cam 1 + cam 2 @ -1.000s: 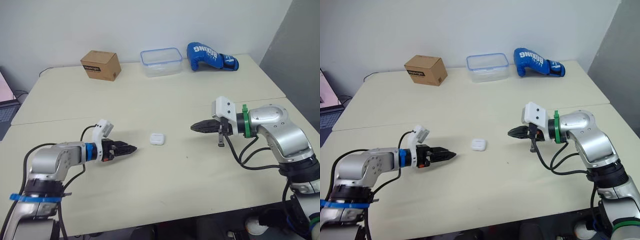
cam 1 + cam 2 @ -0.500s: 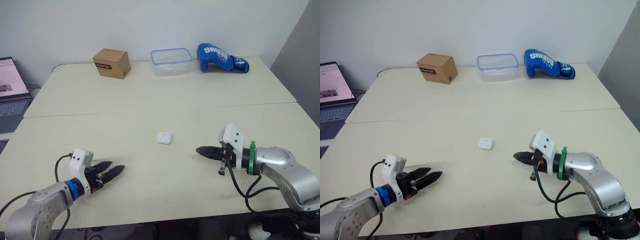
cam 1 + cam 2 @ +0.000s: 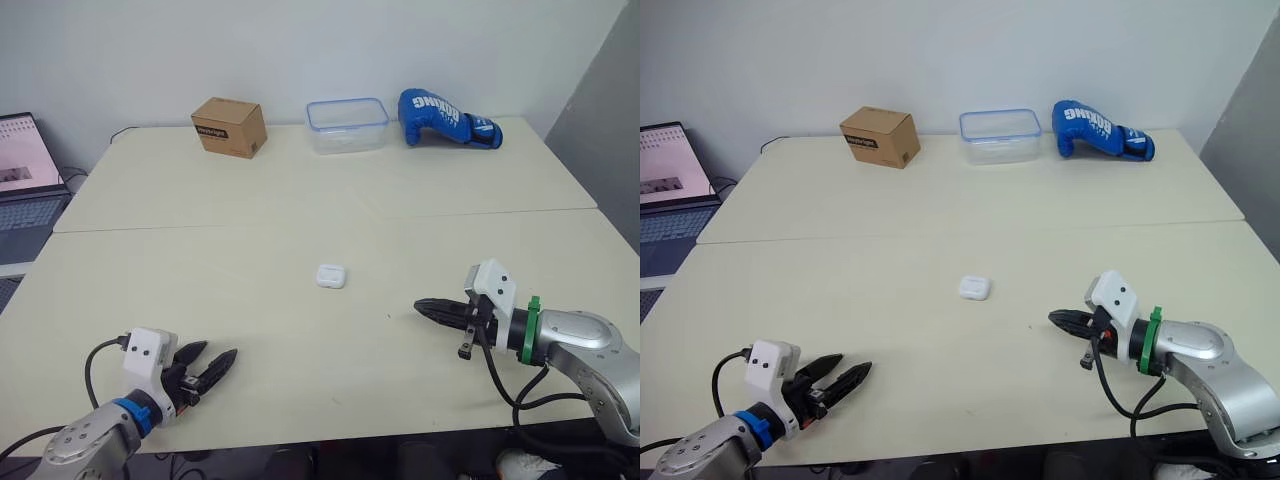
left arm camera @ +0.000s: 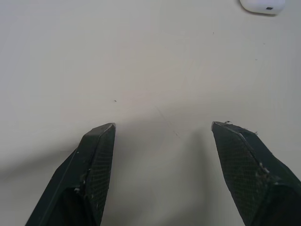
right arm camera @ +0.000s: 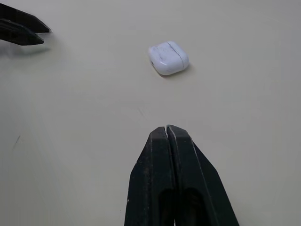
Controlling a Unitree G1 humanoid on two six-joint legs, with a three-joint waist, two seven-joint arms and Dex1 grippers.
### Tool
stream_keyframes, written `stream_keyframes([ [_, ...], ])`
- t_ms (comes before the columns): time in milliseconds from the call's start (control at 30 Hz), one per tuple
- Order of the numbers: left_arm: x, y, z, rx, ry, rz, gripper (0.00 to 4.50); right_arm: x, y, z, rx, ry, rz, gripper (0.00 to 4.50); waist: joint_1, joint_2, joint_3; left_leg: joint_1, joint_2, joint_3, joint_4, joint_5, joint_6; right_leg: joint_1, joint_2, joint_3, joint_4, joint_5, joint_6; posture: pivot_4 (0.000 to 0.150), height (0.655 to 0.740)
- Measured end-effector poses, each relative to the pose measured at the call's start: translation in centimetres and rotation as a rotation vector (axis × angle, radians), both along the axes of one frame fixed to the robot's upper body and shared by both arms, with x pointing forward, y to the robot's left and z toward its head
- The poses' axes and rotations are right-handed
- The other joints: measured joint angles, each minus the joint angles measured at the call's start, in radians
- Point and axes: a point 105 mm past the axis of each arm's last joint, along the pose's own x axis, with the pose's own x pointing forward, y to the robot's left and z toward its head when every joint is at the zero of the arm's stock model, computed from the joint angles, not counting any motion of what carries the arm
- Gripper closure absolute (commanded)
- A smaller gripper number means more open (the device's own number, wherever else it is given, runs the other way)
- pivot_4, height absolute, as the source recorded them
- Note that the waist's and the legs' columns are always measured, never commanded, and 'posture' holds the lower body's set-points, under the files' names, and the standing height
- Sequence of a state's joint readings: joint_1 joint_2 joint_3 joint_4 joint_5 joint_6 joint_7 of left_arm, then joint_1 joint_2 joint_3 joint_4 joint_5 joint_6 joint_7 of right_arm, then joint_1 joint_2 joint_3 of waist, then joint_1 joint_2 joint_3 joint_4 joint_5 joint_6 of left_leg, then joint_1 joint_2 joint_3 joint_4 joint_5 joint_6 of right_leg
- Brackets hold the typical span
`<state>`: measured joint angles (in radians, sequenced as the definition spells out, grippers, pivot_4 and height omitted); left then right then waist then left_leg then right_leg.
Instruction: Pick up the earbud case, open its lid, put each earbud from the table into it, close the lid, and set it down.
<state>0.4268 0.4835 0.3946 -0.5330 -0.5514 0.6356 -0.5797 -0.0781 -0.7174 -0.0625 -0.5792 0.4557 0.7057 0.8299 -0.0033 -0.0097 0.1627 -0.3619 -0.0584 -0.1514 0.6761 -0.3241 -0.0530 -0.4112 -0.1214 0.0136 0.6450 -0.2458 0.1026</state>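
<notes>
Shows a small white rounded plastic earbud case (image 3: 331, 276) lying with its lid shut near the middle of a pale cream table (image 3: 300, 210), touched by neither claw. Places the left gripper (image 3: 220, 351) low near the front edge on the robot's left, black fingers spread wide and empty, well apart from the case. Places the right gripper (image 3: 420, 304) on the robot's right, fingers pressed together on nothing, tips aimed roughly towards the case yet clear of it. Sets along the far edge a brown cardboard box (image 3: 229, 127), a clear plastic container with a blue rim (image 3: 347, 124) and a blue boxing glove (image 3: 447, 117); beyond the table's left side, an open laptop (image 3: 25, 205).
</notes>
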Motion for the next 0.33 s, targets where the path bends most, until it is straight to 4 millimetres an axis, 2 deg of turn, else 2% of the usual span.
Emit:
stream_keyframes([
  [333, -0.21, -0.27, 0.22, -0.016, -0.015, -0.007, 1.09, -0.22, -0.36, -0.06, -0.006, -0.022, 0.005, 4.50, 0.001, 0.000, 0.000, 0.000, 0.000, 0.000, 0.000, 0.000, 0.000, 0.001, 0.000, 0.000, 0.000, 0.000, 0.000, 0.150, 0.7307],
])
